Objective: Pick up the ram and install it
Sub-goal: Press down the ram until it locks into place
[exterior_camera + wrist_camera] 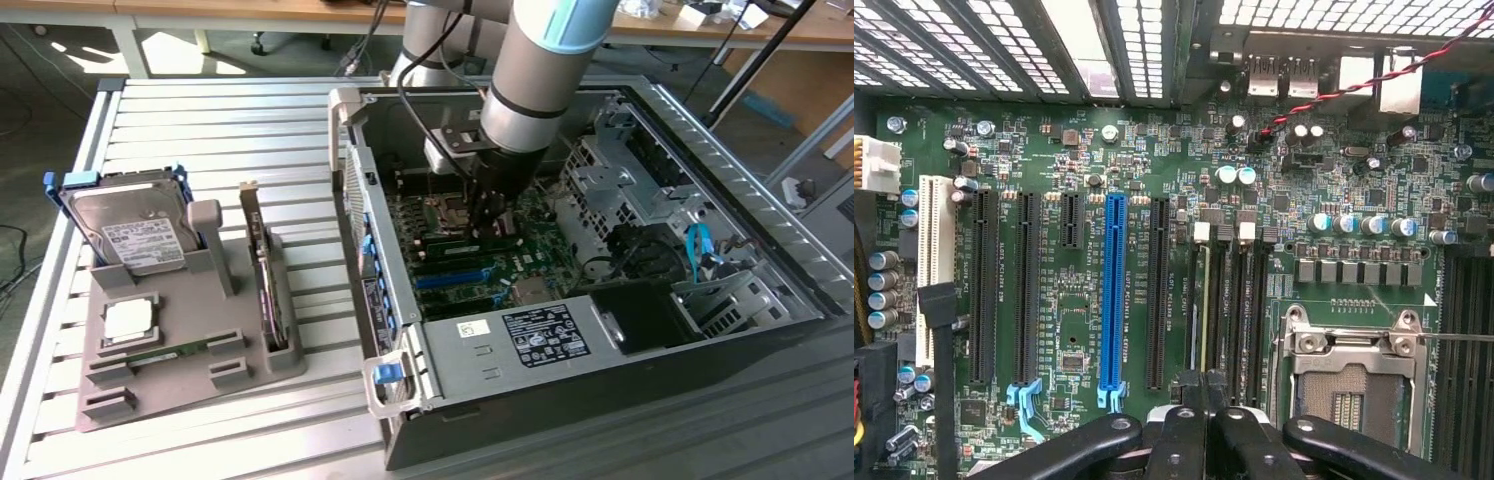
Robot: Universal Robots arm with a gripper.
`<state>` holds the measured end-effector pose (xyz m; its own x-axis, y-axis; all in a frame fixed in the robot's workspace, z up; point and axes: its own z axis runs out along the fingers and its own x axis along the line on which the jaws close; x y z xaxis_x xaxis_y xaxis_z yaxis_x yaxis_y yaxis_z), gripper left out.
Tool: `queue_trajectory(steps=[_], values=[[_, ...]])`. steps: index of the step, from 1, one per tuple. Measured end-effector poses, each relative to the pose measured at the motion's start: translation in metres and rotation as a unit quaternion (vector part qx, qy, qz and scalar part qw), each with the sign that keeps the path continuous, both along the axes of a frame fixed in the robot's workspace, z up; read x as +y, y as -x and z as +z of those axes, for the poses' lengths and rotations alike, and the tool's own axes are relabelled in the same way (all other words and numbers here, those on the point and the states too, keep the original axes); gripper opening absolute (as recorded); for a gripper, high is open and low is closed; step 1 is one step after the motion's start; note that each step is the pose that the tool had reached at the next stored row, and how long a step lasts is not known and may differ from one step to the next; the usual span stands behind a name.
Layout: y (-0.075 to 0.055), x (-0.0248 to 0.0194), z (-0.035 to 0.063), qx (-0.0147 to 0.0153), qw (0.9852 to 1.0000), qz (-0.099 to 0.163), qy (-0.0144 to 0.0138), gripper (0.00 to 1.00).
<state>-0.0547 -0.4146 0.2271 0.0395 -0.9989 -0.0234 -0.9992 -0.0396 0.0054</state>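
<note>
**Gripper inside the case, over the memory slots**

Exterior view: the gripper (489,222) is lowered into the open computer case (694,330), above the motherboard (467,262). On the table (214,130), beside the case toward the exterior view's left, a grey fixture (254,365) carries a hard drive (134,232), a square processor chip (130,318) and one ram (171,354) stick lying flat.

Wrist view: the fingers (1194,430) are pressed together; whether they pinch anything cannot be told. They sit at the near end of the memory slots (1229,300), between the blue expansion slot (1114,295) and the empty processor socket (1349,365). A light-edged strip stands in one memory slot; its identity is unclear.
</note>
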Motion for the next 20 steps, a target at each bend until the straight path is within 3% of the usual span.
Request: queue_trajectory(steps=[4, 6, 7, 11, 13, 20], values=[[0.000, -0.0003, -0.0007, 0.0001, 1.0000, 0.000, -0.0004, 0.11], [0.000, 0.0003, 0.0073, -0.0008, 1.0000, 0.000, -0.0019, 0.11], [0.000, -0.0002, 0.0160, -0.0001, 1.0000, 0.000, -0.0007, 0.11], [0.000, -0.0002, 0.0403, -0.0001, 1.0000, 0.000, -0.0007, 0.11], [0.000, -0.0002, 0.0482, -0.0002, 1.0000, 0.000, -0.0008, 0.11], [0.000, -0.0002, 0.0499, -0.0002, 1.0000, 0.000, -0.0008, 0.11]])
